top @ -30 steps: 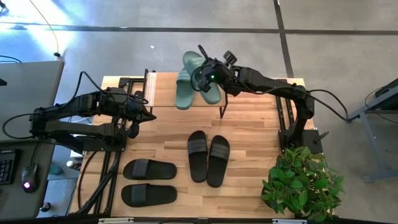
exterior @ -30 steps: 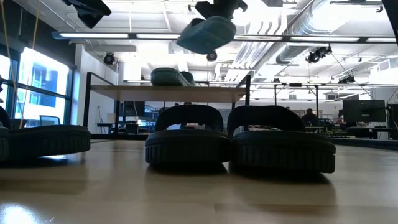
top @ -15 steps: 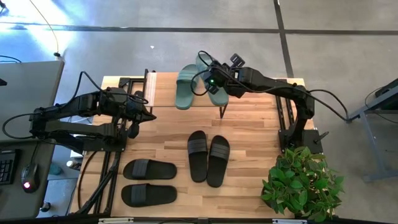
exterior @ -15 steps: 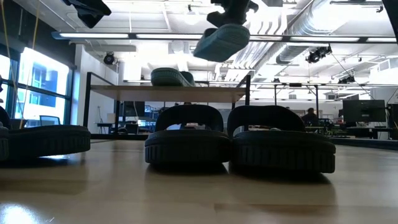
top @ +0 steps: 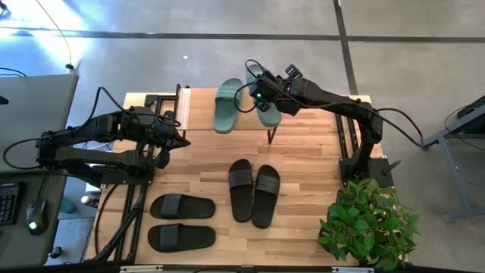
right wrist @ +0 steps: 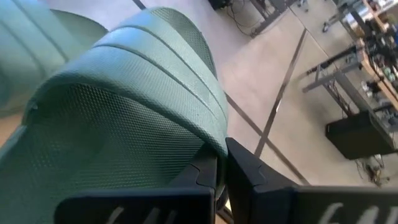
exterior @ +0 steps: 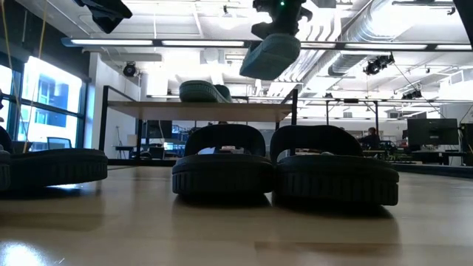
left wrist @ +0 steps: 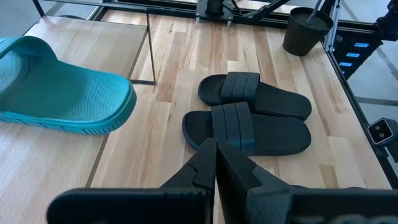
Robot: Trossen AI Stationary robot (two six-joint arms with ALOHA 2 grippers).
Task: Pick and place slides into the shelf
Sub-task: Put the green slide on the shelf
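Observation:
One sage-green slide point(top: 225, 107) lies sole-down on the shelf's light wooden top point(top: 198, 106). It also shows in the left wrist view as the green slide point(left wrist: 62, 93). My right gripper point(top: 258, 90) is shut on the second green slide point(exterior: 271, 55) and holds it above the shelf's right part, beside the first. Two black pairs of slides lie on the table, one in the middle point(top: 254, 192) and one at the near left point(top: 182, 220). At the table's left, my left gripper point(top: 184, 141) hangs shut with nothing in it. My right gripper pinches the green slide's wide strap at its edge point(right wrist: 208, 140) between its two fingers point(right wrist: 242, 171), coming from the table's right and slanting down. The slide hangs tilted below the gripper, clear of the shelf top.
A potted plant point(top: 367, 224) stands at the table's near right corner. The shelf's thin black legs point(top: 269, 135) stand on the table just behind the middle black pair. Bare wood shows between the shelf and the black slides.
My right gripper has carried the green slide toward the table's right edge and a little down, tipping as it went. The slide, which hung across the one on the shelf, now hangs beside it and tilts more steeply.

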